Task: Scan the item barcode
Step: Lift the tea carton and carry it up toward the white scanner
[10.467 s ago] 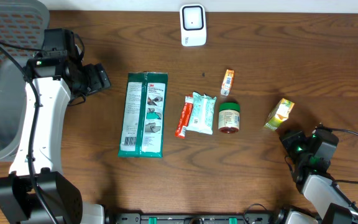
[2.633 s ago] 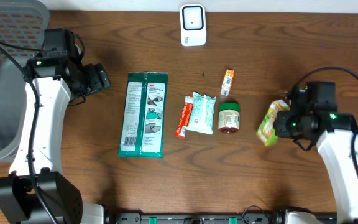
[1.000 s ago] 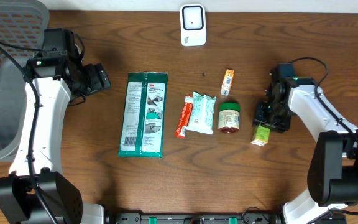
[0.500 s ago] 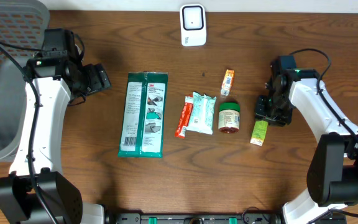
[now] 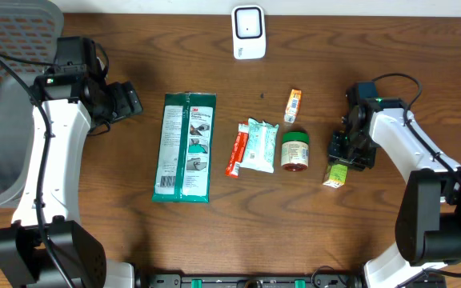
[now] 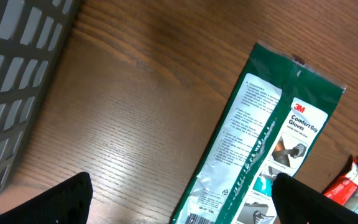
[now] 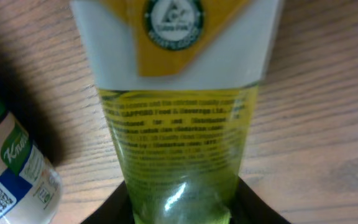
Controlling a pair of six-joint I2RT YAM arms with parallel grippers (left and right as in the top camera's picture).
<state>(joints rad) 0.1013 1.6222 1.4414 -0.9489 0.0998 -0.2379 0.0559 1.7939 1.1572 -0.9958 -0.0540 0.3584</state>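
Right tool [image 7: 180, 208] pinched on one end of the juice carton [image 5: 335, 173], held up off the surface [image 5: 390, 72] just beside the jar [image 5: 295, 151]; we're past pickup, next we need the barcode facing the scanner [image 5: 248, 32].

Desk [image 5: 422, 64]: dark wood, visible grain, smooth with a low sheen.
Glove pack [image 5: 184, 146]: green plastic film, glossy.
Carton [image 7: 178, 124]: coated printed card, glossy.
Jar [image 5: 295, 151]: glossy printed label, green lid.
Scanner [image 5: 248, 32]: smooth white plastic.
Basket [image 6: 11, 68]: grey plastic grid, matt.
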